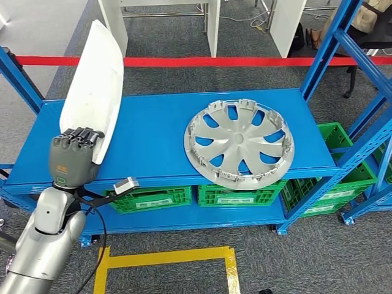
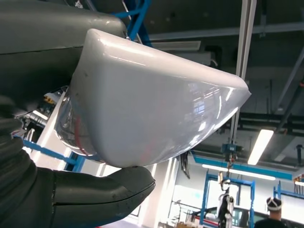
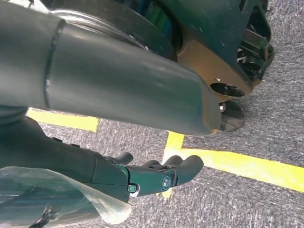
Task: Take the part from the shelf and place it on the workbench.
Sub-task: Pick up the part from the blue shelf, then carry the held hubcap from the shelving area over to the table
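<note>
My left hand (image 1: 71, 160) grips the white part (image 1: 95, 86) above the shelf's (image 1: 152, 141) left end; my right hand (image 3: 154, 175) hangs empty, fingers loosely apart

My left arm (image 1: 44, 245) raised from lower left, wrist bent up, left hand (image 1: 73, 158) at front edge of blue shelf (image 1: 152, 131), fingers (image 1: 79, 137) curled over lower end of white part (image 1: 95, 86), thumb (image 2: 104, 192) beneath. My right hand (image 3: 150, 178) hangs low, fingers loosely extended, holding nothing.
</note>
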Robot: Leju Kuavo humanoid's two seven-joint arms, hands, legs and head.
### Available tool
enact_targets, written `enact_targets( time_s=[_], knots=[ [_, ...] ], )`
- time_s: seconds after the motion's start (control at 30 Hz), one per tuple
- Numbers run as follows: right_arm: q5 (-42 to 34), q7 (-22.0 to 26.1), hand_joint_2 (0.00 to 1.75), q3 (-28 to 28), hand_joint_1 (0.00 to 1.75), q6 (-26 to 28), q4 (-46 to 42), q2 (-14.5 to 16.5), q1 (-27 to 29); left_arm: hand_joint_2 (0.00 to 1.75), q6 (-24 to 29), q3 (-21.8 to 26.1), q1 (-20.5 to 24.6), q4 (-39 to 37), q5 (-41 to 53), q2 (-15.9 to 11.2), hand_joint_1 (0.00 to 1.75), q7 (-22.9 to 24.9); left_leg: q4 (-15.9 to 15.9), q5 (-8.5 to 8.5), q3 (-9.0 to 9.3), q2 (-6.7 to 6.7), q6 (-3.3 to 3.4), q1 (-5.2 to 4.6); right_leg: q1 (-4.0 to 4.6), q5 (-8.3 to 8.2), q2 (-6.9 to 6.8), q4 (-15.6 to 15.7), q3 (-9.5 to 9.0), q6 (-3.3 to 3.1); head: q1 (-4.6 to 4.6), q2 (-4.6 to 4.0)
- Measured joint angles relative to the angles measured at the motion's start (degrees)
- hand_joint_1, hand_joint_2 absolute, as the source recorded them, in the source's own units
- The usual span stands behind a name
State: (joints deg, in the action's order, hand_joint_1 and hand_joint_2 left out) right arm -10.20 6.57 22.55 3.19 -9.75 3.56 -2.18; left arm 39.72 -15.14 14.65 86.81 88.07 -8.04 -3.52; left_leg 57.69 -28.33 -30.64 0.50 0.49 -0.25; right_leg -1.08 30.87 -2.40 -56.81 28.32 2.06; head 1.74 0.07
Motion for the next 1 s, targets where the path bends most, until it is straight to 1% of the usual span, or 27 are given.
enact_targets(
  time_s=[0.37, 0.5, 0.77, 0.93, 1.0],
  knots=[
    [-0.2, 0.1, 0.00, -0.1, 0.00, 0.5, 0.0, 0.0, 0.0, 1.75, 0.0, -0.4, -1.1, 0.9, -4.4, -0.1, 1.75, 0.4, 0.0, 0.00, 0.00, 0.00, 0.00, 0.00, 0.00, 0.00, 0.00, 0.0, 0.00, 0.00, -0.01, 0.00],
    [-0.1, 0.1, 0.00, -0.1, 0.00, 0.7, 0.0, 0.0, 0.0, 1.75, 0.0, -0.2, -1.4, -0.1, -5.9, -0.7, 1.75, 0.4, 0.0, 0.00, -0.01, 0.00, 0.00, 0.00, 0.00, 0.00, 0.00, 0.0, 0.00, 0.00, -0.01, 0.00],
    [0.2, 0.1, 0.00, -0.1, 0.00, 1.2, 0.0, 0.0, 0.0, 1.75, 0.0, 0.1, -2.6, -0.9, -5.4, -2.1, 1.75, 0.4, 0.0, 0.00, -0.01, 0.00, 0.00, 0.00, 0.00, 0.00, 0.00, 0.0, 0.00, 0.00, 0.00, 0.00],
    [0.3, 0.1, 0.00, -0.1, 0.00, 1.3, 0.0, 0.0, -0.1, 1.75, 0.0, 0.2, -2.7, -1.2, -3.7, -2.6, 1.75, 1.6, 0.3, -0.15, -0.12, 0.00, 0.20, -0.28, -0.24, -0.14, -0.05, 0.1, 0.00, 0.25, 0.01, 0.00],
    [0.4, 0.0, 0.00, -0.1, 0.00, 1.3, 0.0, 0.1, -0.2, 1.75, 0.0, 0.2, -2.7, -1.5, -3.2, -3.0, 1.75, 2.0, 0.4, -0.07, -0.18, -0.03, 0.44, -0.42, -0.36, -0.34, -0.10, 0.2, -0.02, 0.56, 0.02, 0.00]
  ],
)
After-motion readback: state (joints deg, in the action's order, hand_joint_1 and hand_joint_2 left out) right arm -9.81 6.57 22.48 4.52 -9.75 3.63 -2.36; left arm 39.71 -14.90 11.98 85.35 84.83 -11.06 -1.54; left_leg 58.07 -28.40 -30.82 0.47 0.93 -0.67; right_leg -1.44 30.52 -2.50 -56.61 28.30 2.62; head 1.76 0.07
